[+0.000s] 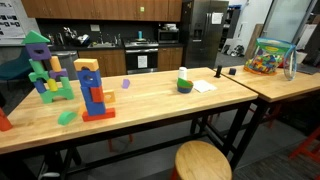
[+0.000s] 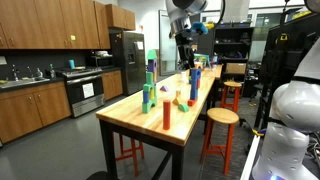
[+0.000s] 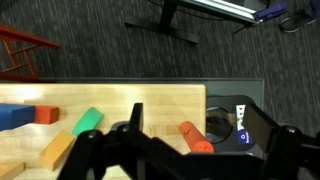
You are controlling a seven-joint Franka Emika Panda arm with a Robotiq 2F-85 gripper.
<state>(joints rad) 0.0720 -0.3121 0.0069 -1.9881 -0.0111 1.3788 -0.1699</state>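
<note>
In the wrist view my gripper (image 3: 200, 112) is open, its two dark fingers (image 3: 135, 122) spread wide with nothing held between them. Far below, framed between the fingers, an orange cylinder (image 3: 196, 138) rests on the wooden table (image 3: 160, 100) near its end edge. A green block (image 3: 87, 121), a yellow block (image 3: 58, 152), a blue block (image 3: 14, 117) and a small orange block (image 3: 45, 115) lie to its left. In an exterior view the gripper (image 2: 185, 45) hangs high over the near end of the table (image 2: 185, 128). It is out of sight in the other exterior view.
Tall block towers (image 1: 92, 90) (image 2: 149, 85) stand on the table, with an upright orange cylinder (image 2: 167, 113) near one end. A black labelled object (image 3: 238, 122) sits just past the table edge. Stools (image 2: 220, 118) (image 1: 202, 160) line the side; a toy bin (image 1: 268, 56) sits on the neighbouring table.
</note>
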